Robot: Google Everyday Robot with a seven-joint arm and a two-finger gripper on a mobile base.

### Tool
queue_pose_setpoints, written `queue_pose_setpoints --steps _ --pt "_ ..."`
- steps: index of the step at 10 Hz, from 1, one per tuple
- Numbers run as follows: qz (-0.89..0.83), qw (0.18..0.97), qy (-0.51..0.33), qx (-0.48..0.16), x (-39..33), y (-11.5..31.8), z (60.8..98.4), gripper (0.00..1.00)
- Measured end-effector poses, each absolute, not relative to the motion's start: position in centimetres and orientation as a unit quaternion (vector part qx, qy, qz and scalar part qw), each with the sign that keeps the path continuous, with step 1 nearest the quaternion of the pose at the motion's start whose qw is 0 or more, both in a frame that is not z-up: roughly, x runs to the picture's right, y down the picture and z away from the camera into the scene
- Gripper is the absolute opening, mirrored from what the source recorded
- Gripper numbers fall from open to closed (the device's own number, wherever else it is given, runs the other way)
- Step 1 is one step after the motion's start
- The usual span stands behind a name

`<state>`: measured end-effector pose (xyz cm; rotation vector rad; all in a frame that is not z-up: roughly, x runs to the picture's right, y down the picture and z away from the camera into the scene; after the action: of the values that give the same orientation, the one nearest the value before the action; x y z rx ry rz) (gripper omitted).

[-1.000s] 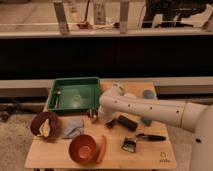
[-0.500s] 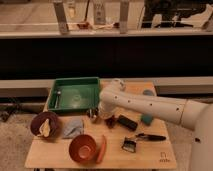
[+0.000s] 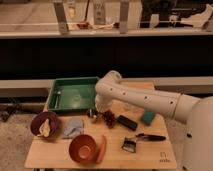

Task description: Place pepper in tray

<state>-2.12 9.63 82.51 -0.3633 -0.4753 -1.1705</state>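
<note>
The green tray (image 3: pixel 64 94) lies at the back left of the wooden table, with a small pale item inside at its left. A dark red pepper (image 3: pixel 109 119) lies on the table just in front of the tray's right front corner. My white arm (image 3: pixel 145 99) reaches in from the right and bends down. My gripper (image 3: pixel 93 113) hangs low over the table, just left of the pepper and close to the tray's front rim. Whether it touches the pepper is not visible.
A purple bowl (image 3: pixel 44 124) holding something pale sits front left, with a blue cloth (image 3: pixel 73 127) beside it. An orange bowl (image 3: pixel 82 148) and a carrot (image 3: pixel 102 149) lie at the front. A black block (image 3: pixel 127 122), a teal sponge (image 3: pixel 147 117) and a brush (image 3: pixel 131 144) lie right.
My arm has risen and shifted a little. The gripper is still near the tray's front right corner, beside the pepper.
</note>
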Motion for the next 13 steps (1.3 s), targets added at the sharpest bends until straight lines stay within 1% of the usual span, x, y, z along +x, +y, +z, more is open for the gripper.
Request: queue_pose_setpoints --steps 1,2,3,4,5,8,9,10,11,13 --pt "-0.547 0.789 -0.226 -0.166 -2.6 9.0 82.5 0.09" --pt "-0.548 0.784 -0.239 -0.169 -2.5 9.1 82.5 0.19" --pt "-0.548 0.779 -0.253 -0.172 -2.4 9.4 82.0 0.29" --pt "-0.55 0.773 -0.265 -0.174 -2.7 9.9 81.5 0.36" --pt "-0.549 0.766 -0.282 -0.181 -2.4 11.5 79.9 0.51" --pt "-0.564 0.749 -0.296 -0.184 -2.4 15.7 75.8 0.76" --pt "-0.575 0.741 -0.294 -0.186 -2.2 17.4 74.5 0.8" --pt "-0.586 0.732 -0.292 -0.188 -1.8 18.9 74.0 0.8" --pt "-0.593 0.727 -0.29 -0.188 -1.5 20.0 74.0 0.8" --pt "-0.608 0.722 -0.273 -0.186 -0.5 22.1 75.5 0.8"
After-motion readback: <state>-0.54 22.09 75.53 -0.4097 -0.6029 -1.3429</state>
